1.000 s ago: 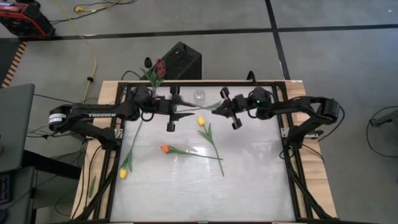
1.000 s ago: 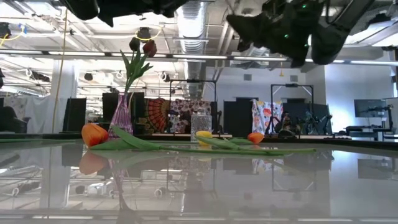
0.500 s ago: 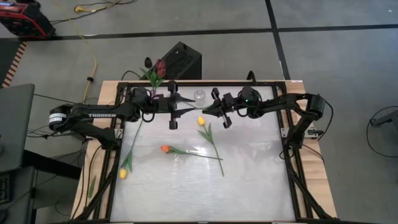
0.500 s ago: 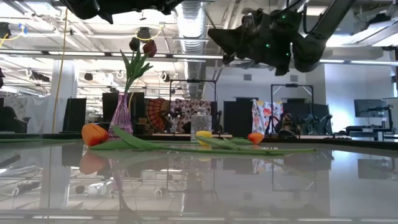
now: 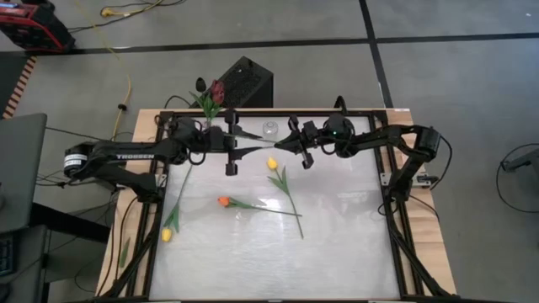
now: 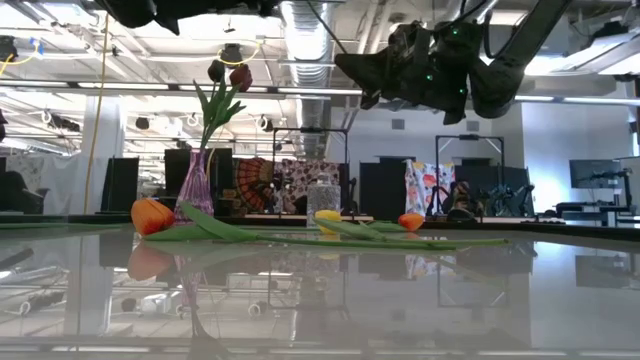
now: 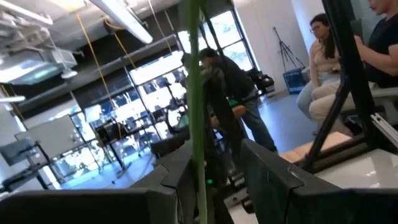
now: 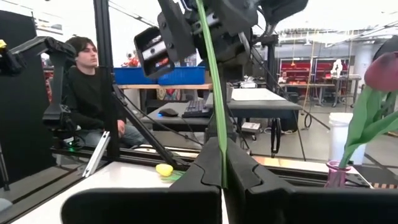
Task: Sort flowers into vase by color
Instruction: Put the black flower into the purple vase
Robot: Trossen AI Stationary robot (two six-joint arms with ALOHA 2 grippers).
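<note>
One flower's thin green stem (image 5: pixel 266 146) hangs in the air between my two grippers, over the table's far part; its head is out of view. My right gripper (image 8: pixel 222 177) is shut on the stem. My left gripper (image 7: pixel 217 180) stands open around the same stem (image 7: pixel 198 112), facing the right one. Dark maroon tulips (image 5: pixel 216 91) stand in a purple glass vase (image 6: pixel 195 185) at the far left. Next to it stands a clear glass vase (image 5: pixel 269 129). Two yellow tulips (image 5: pixel 272 163) (image 5: pixel 167 236) and an orange one (image 5: pixel 223 202) lie flat on the table. My right gripper pinches the stem (image 8: pixel 219 149) between its two fingers, which come nearly level from the table's right and lie in line with it. The stem is lifted clear of the table. My left gripper has the stem along one finger's (image 7: pixel 181 177) inner edge; whether it touches, I cannot tell.
The glossy table has a black frame (image 5: pixel 392 202). A black box (image 5: pixel 244 82) sits beyond its far edge. People sit and stand in the room behind, off the table. The near half of the table holds only tulips.
My right gripper, shut on the stem, has gone toward the table's left and a little down, closing in on my left gripper. The stem has gone along with it.
</note>
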